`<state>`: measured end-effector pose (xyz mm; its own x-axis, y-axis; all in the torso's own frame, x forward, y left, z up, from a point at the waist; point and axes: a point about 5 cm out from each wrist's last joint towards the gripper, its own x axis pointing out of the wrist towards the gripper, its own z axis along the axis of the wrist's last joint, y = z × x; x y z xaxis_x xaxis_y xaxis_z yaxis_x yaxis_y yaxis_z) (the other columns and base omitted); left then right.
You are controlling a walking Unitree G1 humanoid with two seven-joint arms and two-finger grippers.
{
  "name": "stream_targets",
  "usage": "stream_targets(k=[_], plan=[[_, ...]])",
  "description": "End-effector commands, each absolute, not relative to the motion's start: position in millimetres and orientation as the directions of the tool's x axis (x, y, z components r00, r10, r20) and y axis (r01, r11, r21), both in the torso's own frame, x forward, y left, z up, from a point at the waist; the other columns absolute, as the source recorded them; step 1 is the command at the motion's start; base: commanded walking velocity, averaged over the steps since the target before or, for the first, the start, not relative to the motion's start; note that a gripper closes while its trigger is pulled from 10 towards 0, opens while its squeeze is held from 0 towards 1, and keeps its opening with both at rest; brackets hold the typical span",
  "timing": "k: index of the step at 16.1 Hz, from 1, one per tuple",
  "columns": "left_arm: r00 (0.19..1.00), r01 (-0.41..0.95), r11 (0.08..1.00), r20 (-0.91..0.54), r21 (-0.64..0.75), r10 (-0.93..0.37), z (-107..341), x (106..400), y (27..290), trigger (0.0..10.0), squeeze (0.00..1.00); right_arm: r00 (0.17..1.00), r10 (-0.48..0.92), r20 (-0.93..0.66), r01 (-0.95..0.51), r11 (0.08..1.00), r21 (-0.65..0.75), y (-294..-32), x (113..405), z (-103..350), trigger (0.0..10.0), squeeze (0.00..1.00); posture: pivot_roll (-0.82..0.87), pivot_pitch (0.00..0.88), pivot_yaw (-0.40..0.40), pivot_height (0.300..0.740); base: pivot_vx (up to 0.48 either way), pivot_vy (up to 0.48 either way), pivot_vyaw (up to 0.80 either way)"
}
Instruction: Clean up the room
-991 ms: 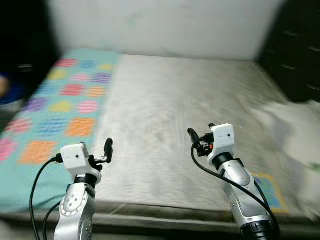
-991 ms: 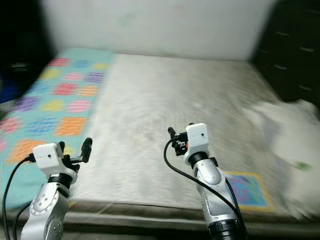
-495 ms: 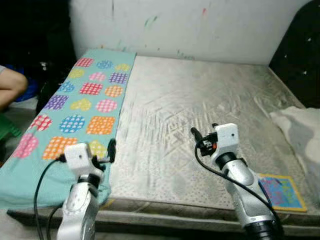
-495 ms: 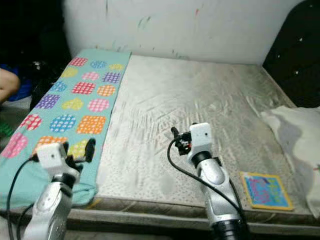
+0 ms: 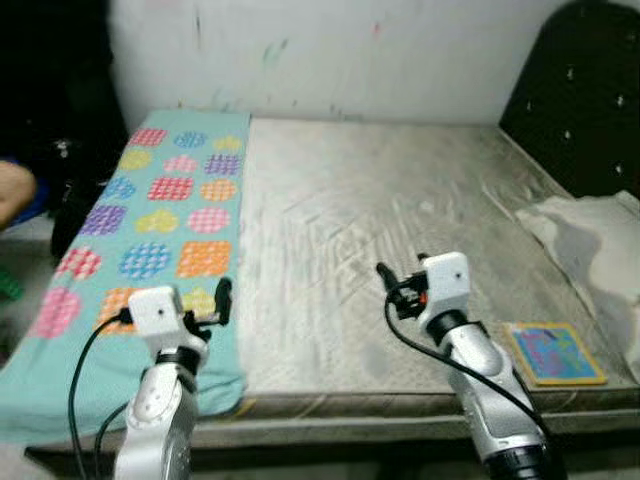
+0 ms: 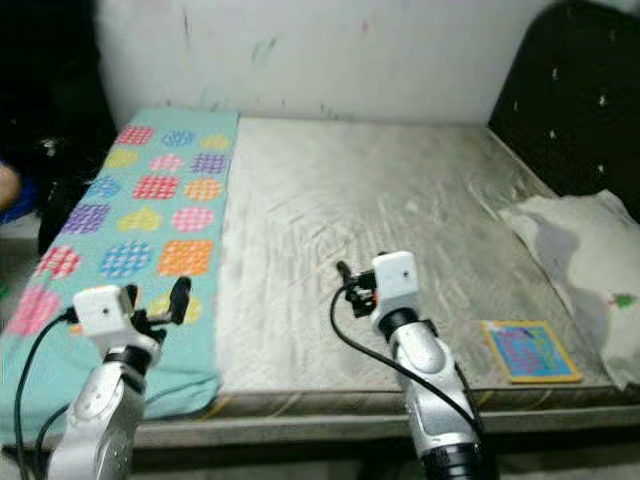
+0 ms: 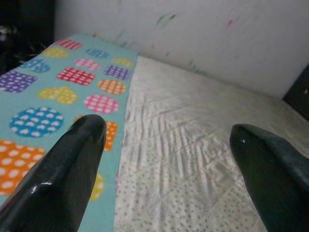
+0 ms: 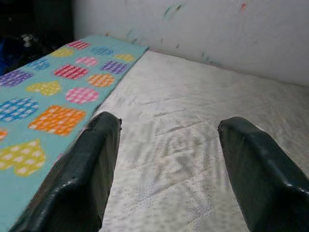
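Head cameras: we look forward and down over the bed (image 5: 380, 220) from its side, toward the wall (image 5: 330, 50).
Left wrist: low, close over the patterned cover (image 7: 43, 96), facing the wall.
Right wrist: low over the mattress, facing the wall.
Shared: all our views show cover, mattress, wall.
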<state>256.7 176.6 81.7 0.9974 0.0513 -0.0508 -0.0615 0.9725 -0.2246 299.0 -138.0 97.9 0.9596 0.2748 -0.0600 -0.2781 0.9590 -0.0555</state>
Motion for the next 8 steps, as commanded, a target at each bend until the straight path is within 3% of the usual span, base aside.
stream_targets(k=[1, 3, 8], plan=[[0.995, -0.090, 0.972, -0.060, -0.215, 0.079, 81.4, 255.8, 182.5, 10.0, 0.00, 0.953, 0.300, -0.034, -0.302, 0.951, -0.069, -131.7, 302.3, 105.8, 10.0, 0.00, -0.12, 0.000, -0.054, 0.740, 0.000, 0.480, 0.00], [0.994, -0.098, 0.971, -0.059, -0.219, 0.088, 81.7, 255.7, 183.2, 10.0, 0.00, 0.952, 0.303, -0.034, -0.304, 0.950, -0.070, -131.4, 302.4, 105.9, 10.0, 0.00, -0.12, 0.000, -0.052, 0.740, 0.000, 0.390, 0.00], [0.997, -0.071, 0.969, -0.017, -0.239, 0.069, 86.7, 255.1, 183.0, 10.0, 0.00, 0.948, 0.316, -0.034, -0.318, 0.945, -0.075, -129.4, 300.8, 105.6, 10.0, 0.00, -0.12, 0.000, -0.050, 0.740, 0.000, 0.000, 0.00]])
